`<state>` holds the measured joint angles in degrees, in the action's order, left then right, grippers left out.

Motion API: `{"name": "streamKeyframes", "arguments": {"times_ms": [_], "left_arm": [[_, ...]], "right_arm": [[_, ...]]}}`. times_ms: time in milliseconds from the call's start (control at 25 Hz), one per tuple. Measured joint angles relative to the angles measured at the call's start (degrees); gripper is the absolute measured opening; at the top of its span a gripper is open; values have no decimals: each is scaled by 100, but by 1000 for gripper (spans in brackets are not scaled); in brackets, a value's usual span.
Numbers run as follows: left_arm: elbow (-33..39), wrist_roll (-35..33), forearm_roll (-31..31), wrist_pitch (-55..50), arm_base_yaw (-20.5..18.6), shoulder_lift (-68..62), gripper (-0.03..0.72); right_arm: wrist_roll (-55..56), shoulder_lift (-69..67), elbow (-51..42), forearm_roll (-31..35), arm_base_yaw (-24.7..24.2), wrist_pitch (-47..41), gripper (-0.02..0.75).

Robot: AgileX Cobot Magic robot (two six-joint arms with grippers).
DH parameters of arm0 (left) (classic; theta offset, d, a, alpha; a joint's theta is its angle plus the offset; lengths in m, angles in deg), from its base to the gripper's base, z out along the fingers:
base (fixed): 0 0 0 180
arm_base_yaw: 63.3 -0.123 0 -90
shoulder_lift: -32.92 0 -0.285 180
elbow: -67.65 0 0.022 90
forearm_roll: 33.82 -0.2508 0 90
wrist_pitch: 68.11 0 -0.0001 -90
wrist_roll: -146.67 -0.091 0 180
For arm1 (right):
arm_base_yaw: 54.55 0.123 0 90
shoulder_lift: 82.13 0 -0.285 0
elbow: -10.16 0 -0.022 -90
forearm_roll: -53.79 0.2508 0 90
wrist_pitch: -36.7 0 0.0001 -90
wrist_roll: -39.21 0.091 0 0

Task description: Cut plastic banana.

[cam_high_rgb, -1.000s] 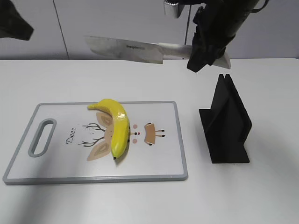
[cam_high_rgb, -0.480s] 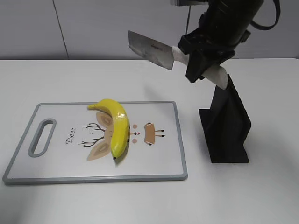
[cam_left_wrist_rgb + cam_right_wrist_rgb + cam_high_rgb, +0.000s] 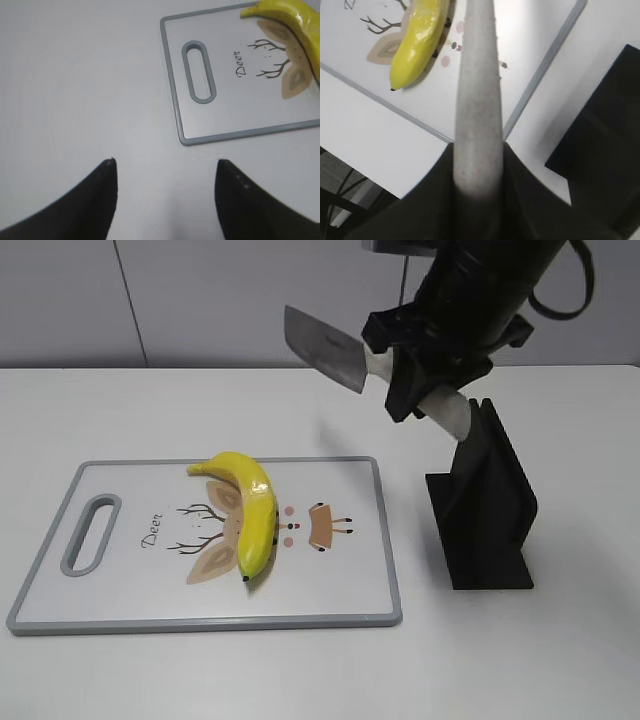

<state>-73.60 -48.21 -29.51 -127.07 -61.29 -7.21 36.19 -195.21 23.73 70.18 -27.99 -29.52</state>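
The plastic banana lies on a white cutting board with a grey rim and a deer drawing. It also shows in the left wrist view and the right wrist view. My right gripper is shut on the white handle of a knife, held high above the table to the right of the board. The handle runs up the middle of the right wrist view. My left gripper is open and empty over bare table left of the board; it is out of the exterior view.
A black knife stand stands on the white table to the right of the board, just under my right gripper; it shows in the right wrist view. A grey wall runs behind the table.
The right gripper has turned the knife from pointing broadside left to angled away from the camera, and has moved slightly left and down near the stand. The banana has not moved.
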Motion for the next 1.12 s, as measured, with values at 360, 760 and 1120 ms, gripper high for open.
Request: {"name": "streamKeyframes", "arguments": {"times_ms": [360, 760, 1120], "left_arm": [[771, 36, 41, -37, 0, 1963, 591], [934, 293, 79, -102, 0, 2699, 591], [939, 439, 56, -101, 0, 3100, 577]], "right_arm": [[755, 1267, -725, -951, 0, 10, 159], [1978, 2923, -2631, -1683, 0, 713, 159], [2576, 3366, -3750, -1714, 0, 1077, 159]]}}
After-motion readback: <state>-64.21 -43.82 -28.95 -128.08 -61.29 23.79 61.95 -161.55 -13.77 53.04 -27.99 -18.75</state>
